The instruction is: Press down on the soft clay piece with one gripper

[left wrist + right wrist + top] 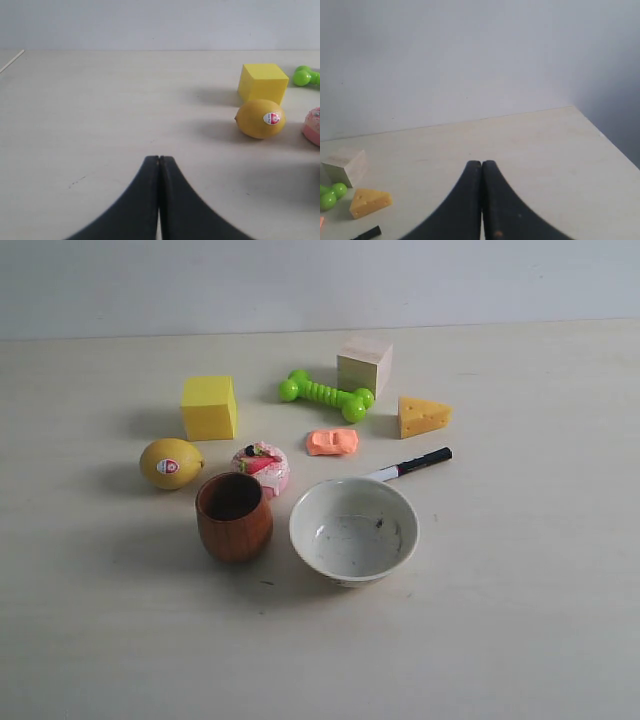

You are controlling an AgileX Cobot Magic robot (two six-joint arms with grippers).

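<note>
Since the left end effector (159, 160) and right end effector (481, 164) both sit closed w/ nothing held, either gives me a blunt tip. I judge the clay piece (332, 442) soft, light, prob. tacky: no grasp needed, just press straight down on its top centre. It lies on the surface (520, 620) just behind the bowl (353, 530), short of the green bone toy (325, 394), w/ both end effectors well apart from it, outside the exterior view.

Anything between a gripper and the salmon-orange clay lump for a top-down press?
Nothing visible lies on the salmon-orange clay lump; its top is bare. Nearest neighbours, the green bone toy and the black-capped marker, sit apart from it. The left gripper and right gripper are outside the exterior view, so their paths can't be judged.
</note>
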